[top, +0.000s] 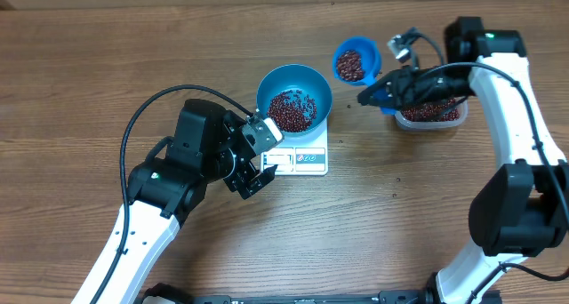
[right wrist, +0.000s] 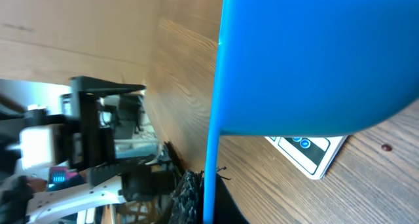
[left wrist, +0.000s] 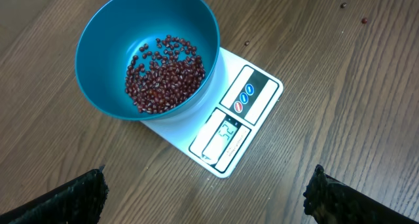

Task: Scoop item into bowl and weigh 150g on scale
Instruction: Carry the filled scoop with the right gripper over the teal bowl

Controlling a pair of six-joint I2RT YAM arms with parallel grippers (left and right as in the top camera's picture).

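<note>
**Handling.** The beans [top: 292, 110] are small, hard, dry ovals. They are judged light singly, loose and free-rolling, so they will not take a pinch. Move them only in a vessel. Several strays lie on the counter [top: 89, 73].

**Location.** One part of the beans lies in a thin layer on the floor of the bowl [top: 267, 84]. The bowl stands on the scale [top: 307, 158] at the middle of the counter. A second part fills the scoop [top: 374, 52], which is raised just to the right of the bowl rim. The remainder sits in the clear tub [top: 459, 117] at the right.

**Hold points.** The scoop is rigid plastic and is judged light; take it by the handle only. The bowl is smooth and may slide on the scale, so steady it at the rim.

**Fingers.** The right fingers [top: 391, 92] are fully closed on the scoop handle. The left fingers [top: 256, 158] are spread to their widest, grip nothing, and hover just left of the scale.

**Markings.** The display [left wrist: 227, 130] shows two digits, possibly "32", but they are too blurred to confirm. Three round buttons [left wrist: 246, 96], two blue and one red, sit beside it. No brand is legible.
</note>
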